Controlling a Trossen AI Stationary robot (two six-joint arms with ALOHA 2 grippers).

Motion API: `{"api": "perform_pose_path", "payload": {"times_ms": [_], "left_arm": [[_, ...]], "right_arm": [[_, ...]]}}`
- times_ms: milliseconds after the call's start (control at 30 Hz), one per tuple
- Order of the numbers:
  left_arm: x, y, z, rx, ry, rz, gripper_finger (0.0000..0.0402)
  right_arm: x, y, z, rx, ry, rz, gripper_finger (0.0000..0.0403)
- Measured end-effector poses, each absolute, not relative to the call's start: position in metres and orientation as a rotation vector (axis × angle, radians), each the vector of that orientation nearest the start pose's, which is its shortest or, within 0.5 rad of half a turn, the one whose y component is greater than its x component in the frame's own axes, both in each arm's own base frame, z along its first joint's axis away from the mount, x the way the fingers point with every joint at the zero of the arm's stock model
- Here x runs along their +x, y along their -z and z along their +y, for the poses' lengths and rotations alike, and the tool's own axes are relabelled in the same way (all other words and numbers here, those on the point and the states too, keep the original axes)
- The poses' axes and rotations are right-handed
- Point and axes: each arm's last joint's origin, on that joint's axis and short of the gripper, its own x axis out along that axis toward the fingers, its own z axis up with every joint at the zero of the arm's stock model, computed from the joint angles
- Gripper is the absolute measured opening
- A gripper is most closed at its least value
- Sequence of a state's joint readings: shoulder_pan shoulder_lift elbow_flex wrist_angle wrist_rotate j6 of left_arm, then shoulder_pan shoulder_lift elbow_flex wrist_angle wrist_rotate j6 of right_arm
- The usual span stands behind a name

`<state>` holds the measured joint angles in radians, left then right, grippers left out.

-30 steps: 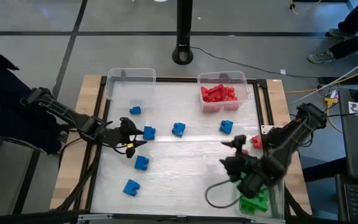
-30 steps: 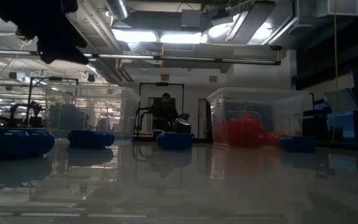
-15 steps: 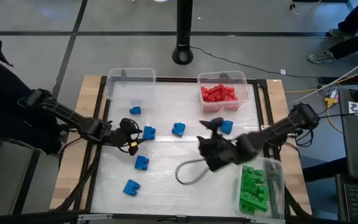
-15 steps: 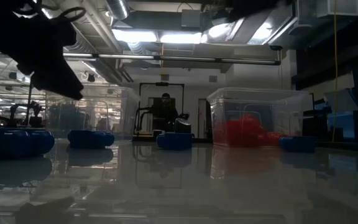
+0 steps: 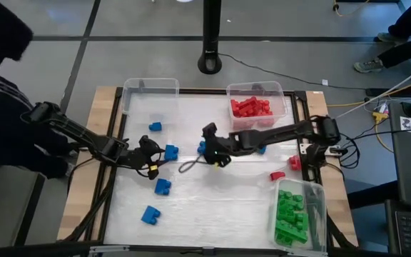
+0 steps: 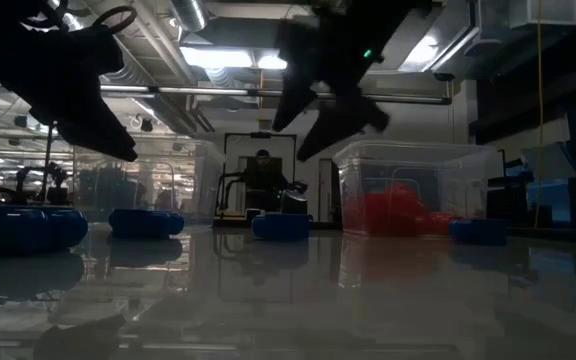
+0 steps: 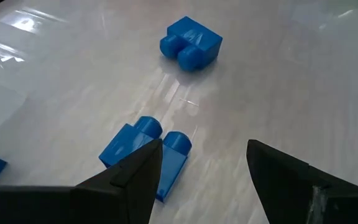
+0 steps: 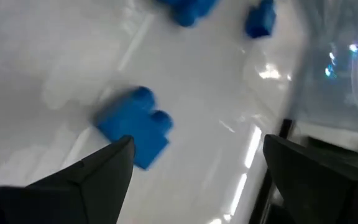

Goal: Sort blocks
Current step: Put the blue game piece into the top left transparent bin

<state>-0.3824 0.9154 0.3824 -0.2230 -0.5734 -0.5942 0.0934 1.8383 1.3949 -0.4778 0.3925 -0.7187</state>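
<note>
Blue blocks lie scattered on the worktop, most reds and the greens already binned. The right gripper reaches across with jaws spread above one; the left gripper, also open-jawed, brackets another.

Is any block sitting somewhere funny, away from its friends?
Yes. Two red blocks lie loose on the table near the bin of green blocks, while the other red blocks are piled in their own bin. The blue blocks lie scattered on the table, unsorted.
</note>
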Motion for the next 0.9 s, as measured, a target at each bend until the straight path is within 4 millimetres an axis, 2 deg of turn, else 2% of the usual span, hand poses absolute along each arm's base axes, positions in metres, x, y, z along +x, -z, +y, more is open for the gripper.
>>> {"api": "perform_pose_path", "payload": {"times_ms": [167, 333, 400, 633, 767, 900], "left_arm": [[0.162, -0.177, -0.047, -0.219, -0.39, 0.572, 0.0224], [0.162, -0.178, -0.048, -0.226, -0.389, 0.566, 0.0224], [0.162, -0.178, -0.048, -0.225, -0.388, 0.568, 0.0224], [0.161, -0.177, -0.048, -0.231, -0.392, 0.572, 0.0224], [0.161, -0.176, -0.048, -0.251, -0.396, 0.58, 0.0224], [0.16, -0.175, -0.05, -0.254, -0.381, 0.595, 0.0224]], "right_arm": [[0.407, -0.218, 0.007, -0.847, -0.02, 0.953, 0.0353], [0.403, -0.203, -0.003, -0.813, -0.358, 0.964, 0.0353], [0.403, -0.201, -0.007, -0.829, -0.421, 0.95, 0.035], [0.412, -0.185, -0.027, -0.943, -0.455, 0.934, 0.0313], [0.414, -0.176, -0.04, -0.924, -0.443, 0.96, 0.0294], [0.41, -0.174, -0.041, -0.896, -0.464, 0.997, 0.0284]]}}
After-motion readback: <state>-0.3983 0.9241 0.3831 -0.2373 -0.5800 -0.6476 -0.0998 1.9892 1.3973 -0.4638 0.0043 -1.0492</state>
